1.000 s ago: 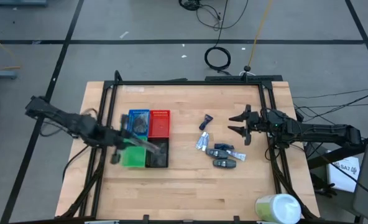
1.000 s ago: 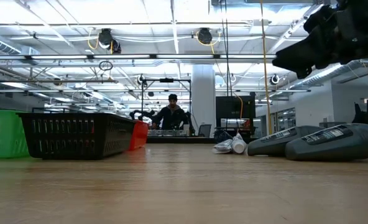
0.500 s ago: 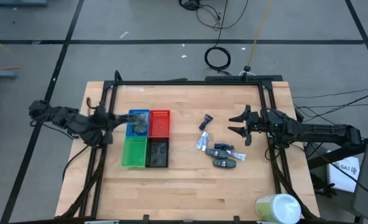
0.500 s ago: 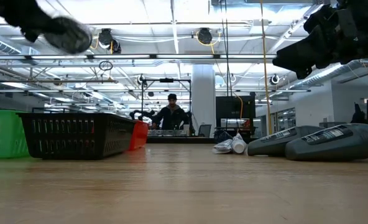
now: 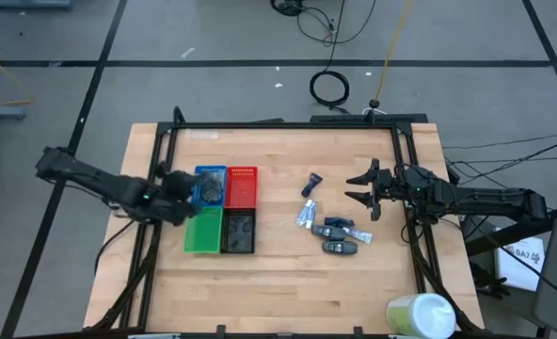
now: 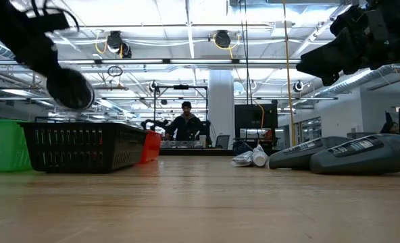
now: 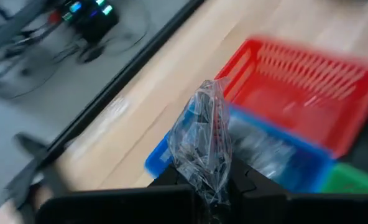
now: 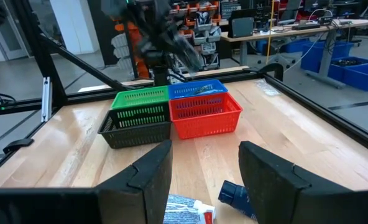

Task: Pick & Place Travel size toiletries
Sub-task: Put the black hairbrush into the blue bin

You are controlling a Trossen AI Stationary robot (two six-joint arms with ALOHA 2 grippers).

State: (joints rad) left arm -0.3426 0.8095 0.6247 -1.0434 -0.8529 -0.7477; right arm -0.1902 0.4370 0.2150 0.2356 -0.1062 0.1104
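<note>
Motion blur smears the left gripper [image 5: 177, 185] and the crinkled clear plastic packet [image 7: 202, 142] it pinches; the packet's contents cannot be made out. The pale green-white cylinder [image 5: 421, 316] is cut off by the high view's lower edge.

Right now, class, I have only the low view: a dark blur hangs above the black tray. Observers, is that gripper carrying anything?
Observer: Yes. The left wrist view shows the left gripper shut on a crinkled clear packet.
Operator: Which tray is it over?
Observer: From above, it sits at the blue tray, at its outer edge, not over the black tray.
Operator: And the right gripper?
Observer: Open, empty, beside the loose toiletries.
</note>
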